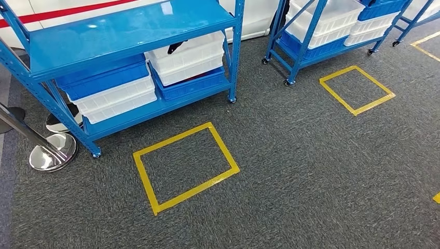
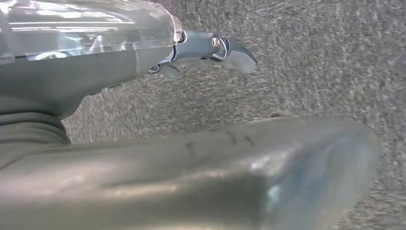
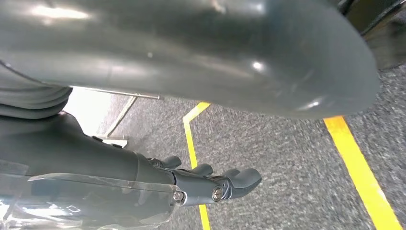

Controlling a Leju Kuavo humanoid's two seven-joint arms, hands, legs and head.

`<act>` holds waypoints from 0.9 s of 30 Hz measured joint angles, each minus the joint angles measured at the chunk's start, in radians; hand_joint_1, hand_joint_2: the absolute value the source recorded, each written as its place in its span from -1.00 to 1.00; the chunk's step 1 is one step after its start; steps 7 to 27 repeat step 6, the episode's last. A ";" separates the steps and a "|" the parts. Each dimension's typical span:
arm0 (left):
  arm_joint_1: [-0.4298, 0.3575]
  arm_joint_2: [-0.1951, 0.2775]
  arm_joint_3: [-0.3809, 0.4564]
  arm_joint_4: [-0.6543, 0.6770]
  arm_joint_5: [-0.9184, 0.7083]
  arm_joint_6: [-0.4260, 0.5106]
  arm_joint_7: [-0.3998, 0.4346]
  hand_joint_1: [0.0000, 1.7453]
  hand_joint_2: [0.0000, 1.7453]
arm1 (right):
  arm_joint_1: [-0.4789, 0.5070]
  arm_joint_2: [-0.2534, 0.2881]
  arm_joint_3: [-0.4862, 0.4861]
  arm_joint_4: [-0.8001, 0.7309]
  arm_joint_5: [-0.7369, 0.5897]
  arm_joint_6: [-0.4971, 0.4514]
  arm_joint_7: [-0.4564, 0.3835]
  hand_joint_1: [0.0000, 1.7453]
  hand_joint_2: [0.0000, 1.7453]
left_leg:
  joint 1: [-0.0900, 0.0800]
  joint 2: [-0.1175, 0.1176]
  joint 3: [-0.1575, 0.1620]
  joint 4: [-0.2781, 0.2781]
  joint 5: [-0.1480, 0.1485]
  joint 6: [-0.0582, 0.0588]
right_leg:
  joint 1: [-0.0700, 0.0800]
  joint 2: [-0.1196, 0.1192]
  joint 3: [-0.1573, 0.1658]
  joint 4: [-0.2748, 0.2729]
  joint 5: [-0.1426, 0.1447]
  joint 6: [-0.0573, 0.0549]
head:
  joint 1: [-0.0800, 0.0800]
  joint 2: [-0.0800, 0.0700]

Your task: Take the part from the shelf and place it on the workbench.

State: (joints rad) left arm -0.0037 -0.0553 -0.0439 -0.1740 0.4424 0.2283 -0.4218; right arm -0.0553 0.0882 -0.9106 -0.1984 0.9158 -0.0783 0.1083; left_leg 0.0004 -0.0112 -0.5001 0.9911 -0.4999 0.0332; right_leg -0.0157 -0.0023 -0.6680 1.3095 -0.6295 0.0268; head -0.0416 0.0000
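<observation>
Head view: blue shelf [image 1: 129, 31] sitting upper left of frame; dark part [image 1: 177, 47] lying in top white bin [image 1: 189, 57], mid-level.
L hand [image 2: 143, 115]: hanging over carpet, fingers [image 2: 230, 50] extending straight, holding nothing.
R hand [image 3: 158, 143]: hanging over carpet nr yellow tape [image 3: 194, 143], fingers [image 3: 234, 179] lightly curling, empty.

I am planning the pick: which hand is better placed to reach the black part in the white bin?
Neither clearly: the left hand and right hand both hang over carpet, holding nothing. The black part lies left of centre, slightly favouring the left.
</observation>
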 joint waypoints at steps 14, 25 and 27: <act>0.004 -0.004 0.000 0.001 0.001 0.003 0.003 -1.00 -1.00 | 0.013 -0.005 0.000 0.001 0.002 0.004 -0.001 -1.00 -1.00 | 0.003 -0.010 0.091 -0.002 -0.079 -0.020 | 0.002 -0.001 -0.031 -0.221 0.201 -0.007 | 0.000 0.000; 0.004 -0.004 0.000 0.001 0.001 0.003 0.003 -1.00 -1.00 | 0.013 -0.005 0.000 0.001 0.002 0.004 -0.001 -1.00 -1.00 | 0.003 -0.010 0.091 -0.002 -0.079 -0.020 | 0.002 -0.001 -0.031 -0.221 0.201 -0.007 | 0.000 0.000; 0.004 -0.004 0.000 0.001 0.001 0.003 0.003 -1.00 -1.00 | 0.013 -0.005 0.000 0.001 0.002 0.004 -0.001 -1.00 -1.00 | 0.003 -0.010 0.091 -0.002 -0.079 -0.020 | 0.002 -0.001 -0.031 -0.221 0.201 -0.007 | 0.000 0.000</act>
